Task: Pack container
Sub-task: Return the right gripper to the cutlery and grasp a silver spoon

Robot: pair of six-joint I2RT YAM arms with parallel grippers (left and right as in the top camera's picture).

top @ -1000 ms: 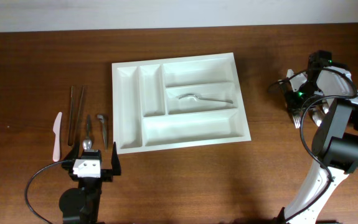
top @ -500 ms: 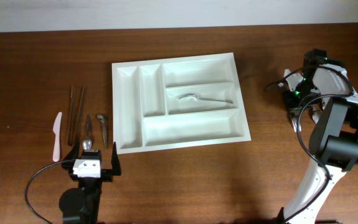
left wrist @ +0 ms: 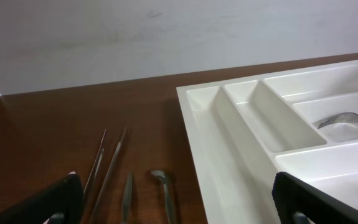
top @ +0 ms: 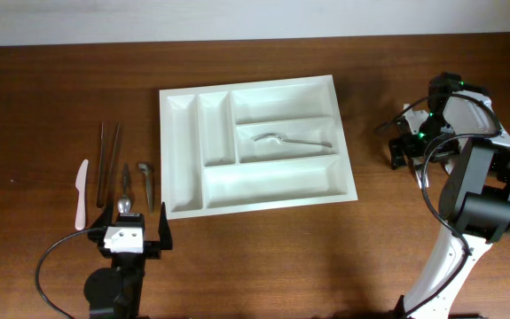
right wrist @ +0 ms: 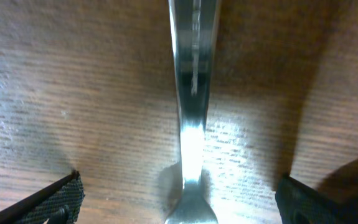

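Container, a large white rectangular plastic cutlery tray (top: 272, 183), is sitting mid-table, with one silver metal utensil (top: 288, 139) lying in its middle long compartment. Left arm is sitting low at the near edge, left gripper (top: 135, 229) gaping wide and holding nothing. Right arm is bending over the tabletop well right of the tray. Right gripper (right wrist: 182, 196) is spread wide, straddling a shiny metal utensil handle (right wrist: 191, 93), fingers clear of it. Its head is cut off, type unclear.

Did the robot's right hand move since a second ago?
Yes. In the overhead view the right gripper has shifted slightly toward the right edge of the container, which has stayed put.
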